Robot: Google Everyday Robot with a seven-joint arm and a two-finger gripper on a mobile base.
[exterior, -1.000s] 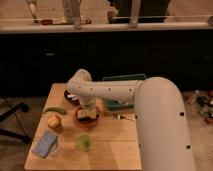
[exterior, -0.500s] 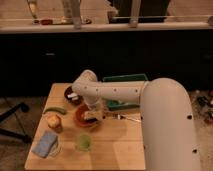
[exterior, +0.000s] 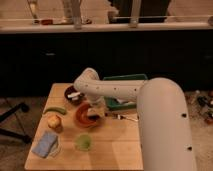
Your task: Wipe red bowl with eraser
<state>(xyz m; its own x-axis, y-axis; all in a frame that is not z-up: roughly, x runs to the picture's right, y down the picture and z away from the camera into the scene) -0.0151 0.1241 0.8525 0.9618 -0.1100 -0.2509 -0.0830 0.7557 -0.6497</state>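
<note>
1. The red bowl [exterior: 86,115] sat at centre-left of the wooden table [exterior: 120,147], just below the maroon bowl [exterior: 74,94] and above the green cup [exterior: 83,142].
2. The gripper [exterior: 98,113] hung over the bowl's right rim; a pale block there seemed to be the eraser [exterior: 96,115].
3. I cannot tell how the jaws stood.
4. Wiping well probably called for light downward pressure and short strokes inside the rim, so the bowl would not slide toward the green tray [exterior: 126,79].

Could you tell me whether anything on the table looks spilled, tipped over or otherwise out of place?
Nothing stands out. The red bowl sits upright on the table, and the claw is at its right rim. No spill shows.
</note>
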